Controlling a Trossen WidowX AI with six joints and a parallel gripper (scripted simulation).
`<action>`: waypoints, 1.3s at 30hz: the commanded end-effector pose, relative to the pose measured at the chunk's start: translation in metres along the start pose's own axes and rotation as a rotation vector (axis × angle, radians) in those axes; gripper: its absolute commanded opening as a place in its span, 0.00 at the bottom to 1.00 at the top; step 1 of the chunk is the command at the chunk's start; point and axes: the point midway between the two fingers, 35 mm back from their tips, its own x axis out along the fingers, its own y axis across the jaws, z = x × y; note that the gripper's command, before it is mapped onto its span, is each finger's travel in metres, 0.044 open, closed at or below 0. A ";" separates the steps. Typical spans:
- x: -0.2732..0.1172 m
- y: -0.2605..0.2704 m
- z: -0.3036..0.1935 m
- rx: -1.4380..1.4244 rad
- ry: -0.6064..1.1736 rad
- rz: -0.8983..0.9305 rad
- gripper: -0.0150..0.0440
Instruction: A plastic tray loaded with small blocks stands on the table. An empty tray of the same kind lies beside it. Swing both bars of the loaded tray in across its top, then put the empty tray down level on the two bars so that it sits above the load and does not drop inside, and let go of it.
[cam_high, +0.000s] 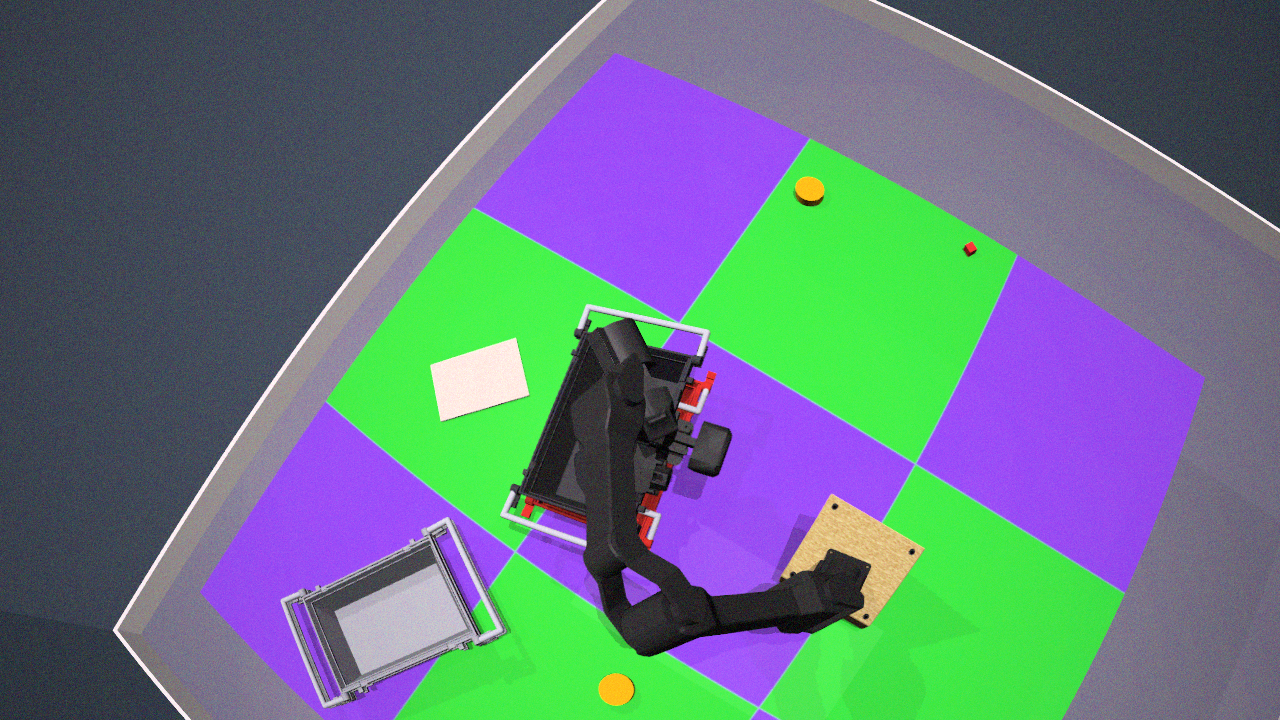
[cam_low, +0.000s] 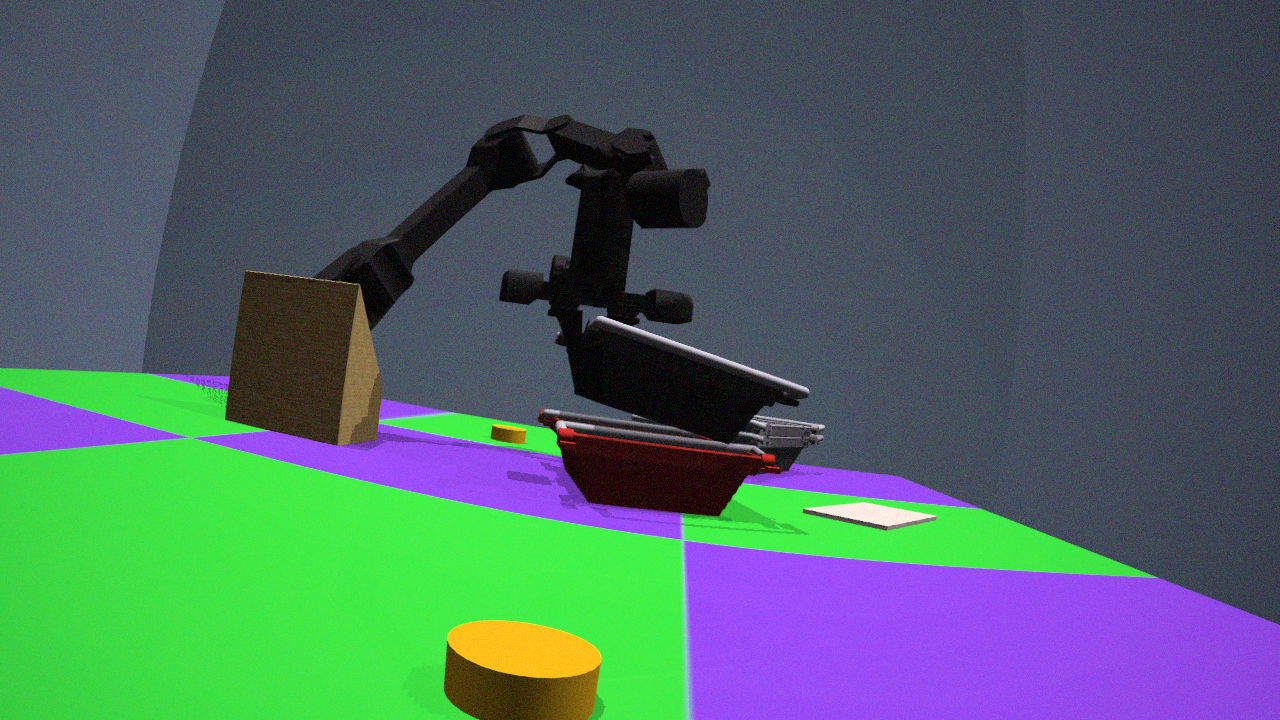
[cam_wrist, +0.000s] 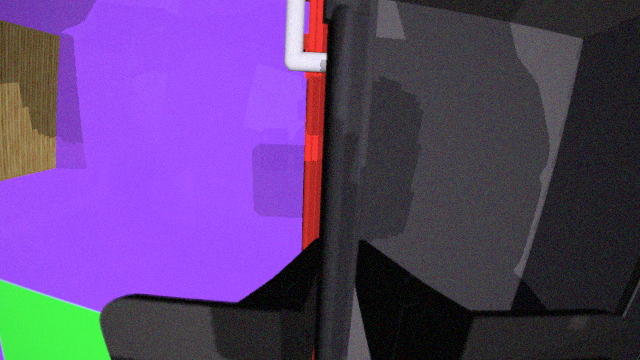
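Note:
The red tray (cam_high: 698, 392) (cam_low: 657, 476) (cam_wrist: 313, 200) stands on the table. Its two wire bars, a near one (cam_low: 662, 442) and a far one (cam_low: 608, 420), lie in across its top. My gripper (cam_high: 667, 454) (cam_low: 583, 329) (cam_wrist: 339, 248) is shut on a long side rim of the black tray (cam_high: 556, 443) (cam_low: 666, 376) (cam_wrist: 465, 150). The black tray is over the red one, tilted: the held side is high, the far side low, its bottom edge at or close to the bars in the exterior view. Contact is not certain. Its inside looks empty where seen. The blocks in the red tray are hidden.
A grey tray (cam_high: 402, 617) (cam_low: 792, 437) stands beyond the stack, its bars swung out. A pale flat plate (cam_high: 479, 379) (cam_low: 870, 514) lies nearby. Also there are two yellow discs (cam_high: 809, 188) (cam_high: 615, 688), a small red cube (cam_high: 970, 248) and the arm's wooden base (cam_high: 881, 532) (cam_low: 290, 358).

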 end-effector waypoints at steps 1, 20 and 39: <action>0.006 0.004 0.001 0.004 0.000 0.023 0.25; 0.012 0.006 0.001 0.004 0.000 0.022 0.25; 0.012 0.006 0.001 0.004 0.000 0.022 0.25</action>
